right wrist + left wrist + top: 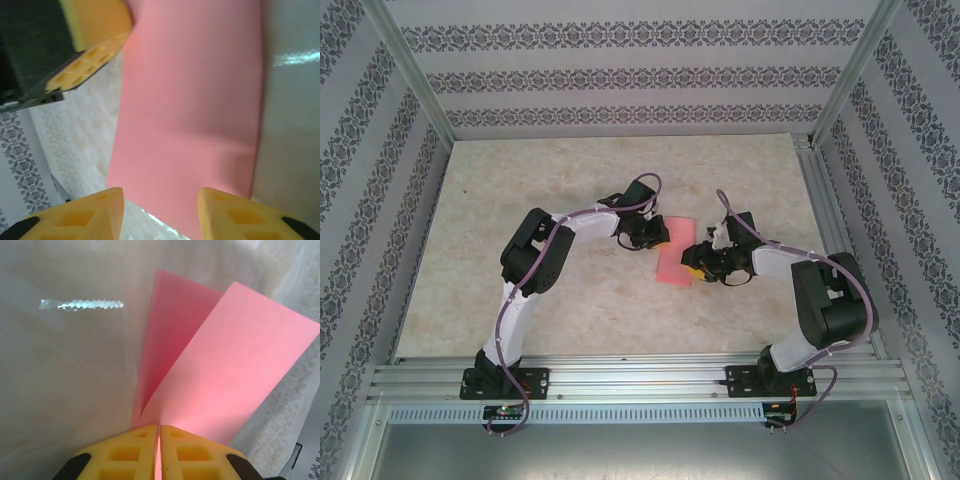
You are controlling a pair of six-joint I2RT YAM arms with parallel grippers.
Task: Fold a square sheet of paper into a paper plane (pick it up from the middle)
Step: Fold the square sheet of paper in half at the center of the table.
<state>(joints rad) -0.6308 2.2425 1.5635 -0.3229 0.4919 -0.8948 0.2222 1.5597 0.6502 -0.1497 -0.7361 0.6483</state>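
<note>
The square sheet of paper (675, 263) is pink-red and lies mid-table, bent over on itself into a loose fold. My left gripper (655, 237) is shut on its left edge; in the left wrist view the yellow fingers (135, 452) pinch the curled paper (235, 365), whose two flaps fan out ahead. My right gripper (698, 268) hovers at the paper's near right edge. It stands open in the right wrist view, the pink paper (195, 100) lying beyond the gap between its fingertips (95, 212). The left gripper's yellow pad (92, 42) shows at the top left there.
The beige marbled table top (520, 200) is fenced by an aluminium frame with posts (415, 75) and patterned walls. A rail (620, 380) at the near edge carries both arm bases. Open table lies to the left and behind the paper.
</note>
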